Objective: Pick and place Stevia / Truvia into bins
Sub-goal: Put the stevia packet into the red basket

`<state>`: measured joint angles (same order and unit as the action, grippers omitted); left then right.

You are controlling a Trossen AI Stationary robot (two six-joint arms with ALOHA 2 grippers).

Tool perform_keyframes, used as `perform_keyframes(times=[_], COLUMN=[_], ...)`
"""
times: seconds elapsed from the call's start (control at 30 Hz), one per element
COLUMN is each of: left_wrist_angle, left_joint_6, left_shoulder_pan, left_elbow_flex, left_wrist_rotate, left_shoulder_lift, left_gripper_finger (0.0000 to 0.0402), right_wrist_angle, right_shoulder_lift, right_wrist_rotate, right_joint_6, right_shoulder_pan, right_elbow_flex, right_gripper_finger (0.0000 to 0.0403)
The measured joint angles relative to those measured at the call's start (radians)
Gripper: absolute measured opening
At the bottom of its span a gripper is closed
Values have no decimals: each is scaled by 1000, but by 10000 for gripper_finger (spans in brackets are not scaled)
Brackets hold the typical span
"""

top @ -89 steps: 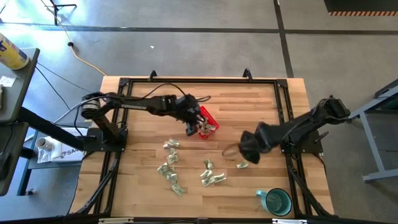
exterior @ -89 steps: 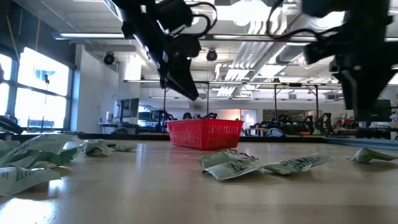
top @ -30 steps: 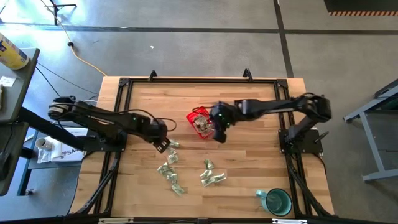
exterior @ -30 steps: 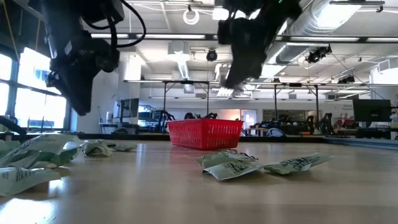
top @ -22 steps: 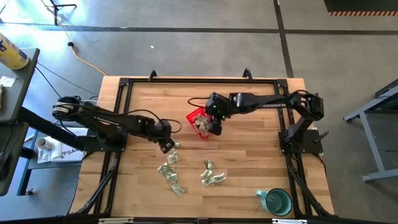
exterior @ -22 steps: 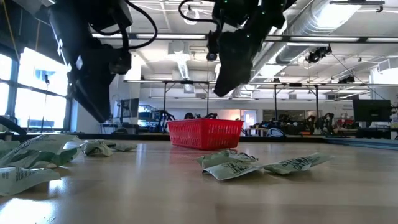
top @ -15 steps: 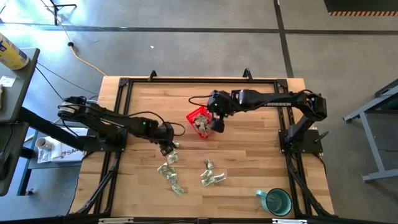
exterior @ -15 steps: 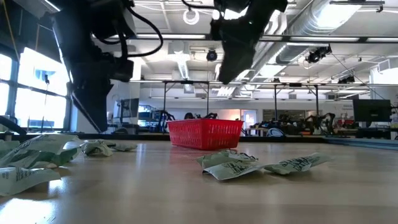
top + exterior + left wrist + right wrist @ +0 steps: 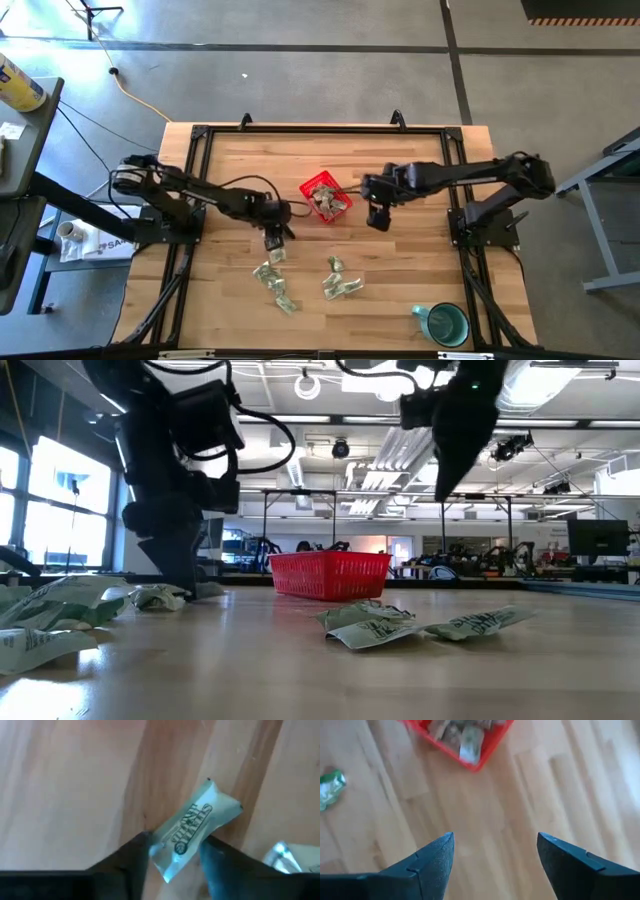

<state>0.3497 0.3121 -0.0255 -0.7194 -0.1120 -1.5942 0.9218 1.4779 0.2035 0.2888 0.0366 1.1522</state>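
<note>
The red basket (image 9: 325, 197) stands mid-table with several packets inside; it also shows in the low view (image 9: 330, 575) and the right wrist view (image 9: 475, 765). My left gripper (image 9: 277, 238) is down at the table, left of and nearer than the basket, closing on a pale green Stevia packet (image 9: 192, 832) that lies flat on the wood. My right gripper (image 9: 378, 218) hangs open and empty above the table, just right of the basket, and shows in its wrist view (image 9: 495, 842). More packets (image 9: 272, 272) lie loose nearer the front. My left gripper is about to pinch the Stevia packet by its two long edges, near one end (image 9: 165, 857), between its two fingers. The fingers (image 9: 135, 855) come from above, pointing down, and lie across the packet. The packet lies flat on the table, its other end (image 9: 222, 802) sticking out beyond the fingers.
Loose packets lie in two groups toward the table's near edge (image 9: 283, 298) (image 9: 342, 286), and one lies just beside the one between my left gripper's fingers. A teal mug (image 9: 445, 322) stands at the near right corner. Bare wood lies right of the basket.
My right gripper has drawn away from over the basket toward the table's right edge and a little nearer. My left gripper has gone a little toward the right and down onto the table, over the packet.
</note>
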Motion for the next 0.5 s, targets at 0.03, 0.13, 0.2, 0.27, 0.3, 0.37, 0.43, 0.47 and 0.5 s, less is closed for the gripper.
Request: perform_keyframes(times=[0.03, 0.13, 0.2, 0.27, 0.3, 0.37, 0.43, 0.47, 0.5], left_wrist_angle=[-11, -25, -24, -7, 13, 77, 152, 193, 226], left_joint_6=[-20, -77, -111, -125, -126, -141, -167, -177, -189], left_shoulder_pan=[11, 55, 90, 123, 139, 162, 172, 170, 170], left_elbow_flex=[0, -11, -26, -48, -64, -120, -200, -241, -278], left_wrist_rotate=[-2, -7, -11, -26, -33, -30, 2, 5, 6], left_shoulder_lift=[-1, 3, 1, -3, -5, 6, 23, 32, 40], left_gripper_finger=[175, 90, 32, 22, 28, 39, 38, 31, 22], right_wrist_angle=[1, 1, 1, -2, -3, -3, -5, -4, -4], right_shoulder_lift=[-14, -66, -106, -144, -164, -207, -247, -262, -273], right_wrist_rotate=[2, 36, 54, 77, 93, 127, 144, 147, 146], right_joint_6=[32, 131, 201, 269, 301, 370, 433, 459, 480], right_shoulder_pan=[-12, -45, -67, -92, -107, -134, -156, -164, -171], right_elbow_flex=[-22, -84, -126, -167, -187, -223, -257, -273, -287], right_gripper_finger=[276, 275, 275, 275, 275, 275, 275, 275, 275])
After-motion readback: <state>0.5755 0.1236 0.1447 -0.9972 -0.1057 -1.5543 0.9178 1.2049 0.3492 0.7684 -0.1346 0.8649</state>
